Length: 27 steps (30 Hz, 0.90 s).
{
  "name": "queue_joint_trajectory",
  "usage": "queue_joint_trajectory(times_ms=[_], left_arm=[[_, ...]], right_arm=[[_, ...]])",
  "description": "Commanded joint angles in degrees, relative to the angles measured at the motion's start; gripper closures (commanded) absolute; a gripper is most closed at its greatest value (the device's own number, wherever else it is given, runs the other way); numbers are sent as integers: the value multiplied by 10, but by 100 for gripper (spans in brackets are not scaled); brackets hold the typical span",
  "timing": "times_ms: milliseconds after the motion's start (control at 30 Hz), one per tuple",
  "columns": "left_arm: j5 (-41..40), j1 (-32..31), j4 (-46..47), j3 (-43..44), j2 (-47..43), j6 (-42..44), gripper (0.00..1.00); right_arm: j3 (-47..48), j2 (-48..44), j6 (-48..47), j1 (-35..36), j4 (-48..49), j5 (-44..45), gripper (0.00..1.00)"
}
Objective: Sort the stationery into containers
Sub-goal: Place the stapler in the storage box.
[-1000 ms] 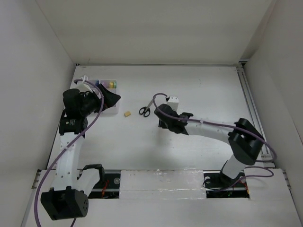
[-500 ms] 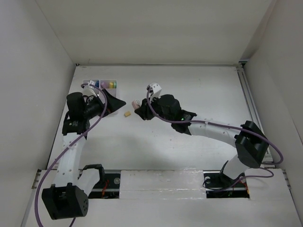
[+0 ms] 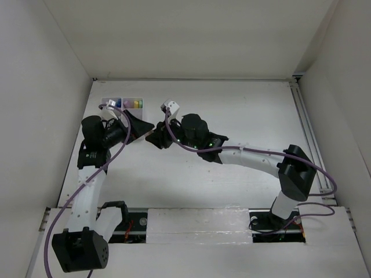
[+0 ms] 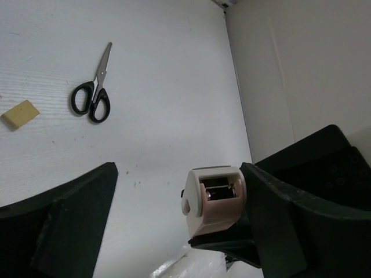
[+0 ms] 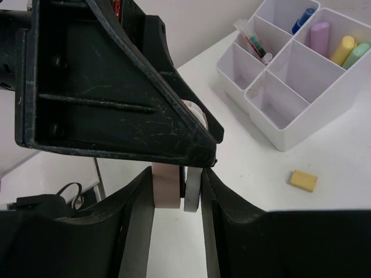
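Observation:
My right gripper (image 5: 177, 186) is shut on a small pink and white dispenser (image 5: 168, 185) and holds it above the table. It also shows in the left wrist view (image 4: 214, 197), between the wide-open fingers of my left gripper (image 4: 179, 174), close to its right finger. In the top view the two grippers meet just right of the white organizer tray (image 3: 110, 102). The tray (image 5: 324, 98) holds pink (image 5: 320, 38), yellow (image 5: 342, 49) and green (image 5: 358, 53) markers, a blue-capped item (image 5: 302, 20) and pens (image 5: 252, 40). Black-handled scissors (image 4: 93, 95) and a tan eraser (image 4: 19, 113) lie on the table.
My left gripper's black finger (image 5: 116, 87) fills the upper left of the right wrist view. White walls enclose the table on the left, back and right. The right arm (image 3: 249, 157) stretches across the middle of the table.
My right arm has swung left from beside the scissors to my left gripper, carrying the dispenser. My left gripper has turned away from the tray toward it.

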Motion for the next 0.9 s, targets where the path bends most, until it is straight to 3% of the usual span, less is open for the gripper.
queue_joint_trajectory(times_ms=[0, 33, 67, 167, 200, 333, 567, 600, 633, 667, 700, 867], left_arm=[[-2, 3, 39, -4, -17, -10, 17], [-8, 3, 39, -4, -17, -10, 23], [-8, 3, 39, -4, -17, -10, 37], [-8, 3, 39, -4, -17, -10, 58], [-3, 3, 39, -4, -17, -10, 73], [4, 3, 39, -4, -6, -10, 100], [-9, 3, 56, -4, -6, -30, 100], [-9, 3, 56, -4, -6, -36, 100], [-27, 3, 56, -4, -6, -36, 100], [-39, 3, 50, 4, -6, -36, 100], [-54, 3, 40, 15, -1, -36, 100], [-245, 3, 22, 39, -1, -44, 100]], right_arm=[[29, -2, -9, 10, 37, -7, 100], [29, -2, -9, 10, 30, -1, 100], [29, -2, -9, 10, 30, -1, 100], [35, 4, -2, 10, 18, 15, 100], [35, 4, -2, 10, 18, 15, 100], [48, 11, 3, 10, 18, 21, 100], [53, 18, 8, 15, 7, 65, 96], [53, 18, 8, 15, 7, 65, 83], [53, 18, 8, 15, 7, 71, 61], [53, 18, 8, 15, 2, 87, 22], [45, 18, 8, 15, 2, 99, 0], [-13, -30, 8, 15, -25, 177, 0]])
